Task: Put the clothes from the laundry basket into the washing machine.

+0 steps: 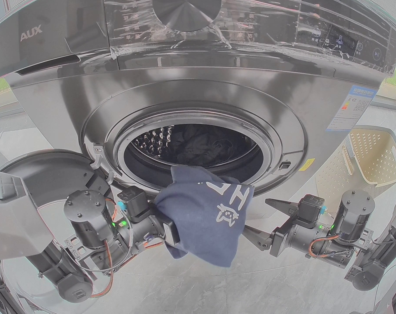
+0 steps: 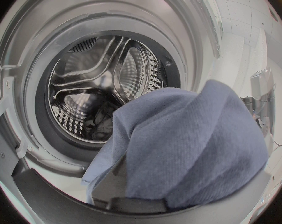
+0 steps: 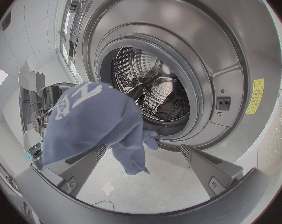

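Right now the left hand [image 1: 174,231] holds a navy shirt [image 1: 206,214] with white print. The cloth is draped over the hand and hangs below it. The shirt's top edge lies against the 6 o'clock rim of the drum [image 2: 94,78] mouth, and most of the cloth is outside the washer [image 1: 198,88], above the floor [image 1: 233,288]. Deep in the drum, toward 6 o'clock, lies a heap of dark clothes [image 3: 173,105]. The door [image 1: 45,175] stands swung open at about 8 o'clock from the mouth, just behind the left arm. The right hand [image 1: 258,216] is spread wide and holds nothing. It sits at about 4 o'clock from the mouth, just beside the hanging shirt but apart from it. A pale perforated basket [image 1: 377,158] stands at 3 o'clock from the mouth, close to the washer's side.
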`<state>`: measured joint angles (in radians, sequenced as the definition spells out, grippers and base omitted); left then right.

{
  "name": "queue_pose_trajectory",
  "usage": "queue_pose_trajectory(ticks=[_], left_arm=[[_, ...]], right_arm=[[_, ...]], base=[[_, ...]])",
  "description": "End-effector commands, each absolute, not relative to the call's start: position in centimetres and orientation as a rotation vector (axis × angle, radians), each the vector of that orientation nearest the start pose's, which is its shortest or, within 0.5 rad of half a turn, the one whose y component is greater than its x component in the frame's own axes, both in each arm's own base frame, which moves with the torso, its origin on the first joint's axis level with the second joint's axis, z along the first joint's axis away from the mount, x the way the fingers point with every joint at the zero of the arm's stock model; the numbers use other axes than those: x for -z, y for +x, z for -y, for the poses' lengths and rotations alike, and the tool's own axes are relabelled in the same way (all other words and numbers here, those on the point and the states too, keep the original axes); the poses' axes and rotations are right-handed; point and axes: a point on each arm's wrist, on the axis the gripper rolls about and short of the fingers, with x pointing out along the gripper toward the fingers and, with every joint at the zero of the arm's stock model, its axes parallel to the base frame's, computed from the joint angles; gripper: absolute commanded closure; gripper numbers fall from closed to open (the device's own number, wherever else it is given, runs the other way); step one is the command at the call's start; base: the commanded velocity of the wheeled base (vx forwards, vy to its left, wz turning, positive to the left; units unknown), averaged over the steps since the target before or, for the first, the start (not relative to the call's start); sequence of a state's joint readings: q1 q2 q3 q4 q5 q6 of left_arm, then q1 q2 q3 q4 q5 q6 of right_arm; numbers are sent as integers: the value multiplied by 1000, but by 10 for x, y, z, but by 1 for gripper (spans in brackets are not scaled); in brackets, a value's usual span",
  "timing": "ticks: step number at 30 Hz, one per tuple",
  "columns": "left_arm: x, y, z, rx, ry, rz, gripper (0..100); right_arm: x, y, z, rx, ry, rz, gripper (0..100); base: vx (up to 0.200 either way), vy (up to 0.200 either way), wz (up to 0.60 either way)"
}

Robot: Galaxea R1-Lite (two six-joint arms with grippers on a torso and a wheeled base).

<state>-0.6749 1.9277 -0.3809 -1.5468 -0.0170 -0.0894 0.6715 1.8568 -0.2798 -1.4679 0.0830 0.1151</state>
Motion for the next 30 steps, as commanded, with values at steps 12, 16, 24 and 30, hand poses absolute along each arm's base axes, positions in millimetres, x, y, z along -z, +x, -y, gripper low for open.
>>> queue_pose_trajectory(ticks=[12, 16, 24, 30], left_arm=[[-108, 306, 214, 535, -107, 83, 100], [-107, 313, 215, 518, -106, 61, 100], [-99, 339, 219, 473, -97, 61, 100], [-106, 367, 236, 461, -121, 107, 100]], right_arm=[[-97, 200, -167, -760, 72, -173, 0], [-97, 200, -165, -758, 72, -164, 0], [-99, 201, -164, -754, 77, -137, 0], [-99, 201, -164, -755, 77, -137, 0]], base=[[0, 0, 0], [0, 0, 0], [0, 0, 0], [0, 0, 0]])
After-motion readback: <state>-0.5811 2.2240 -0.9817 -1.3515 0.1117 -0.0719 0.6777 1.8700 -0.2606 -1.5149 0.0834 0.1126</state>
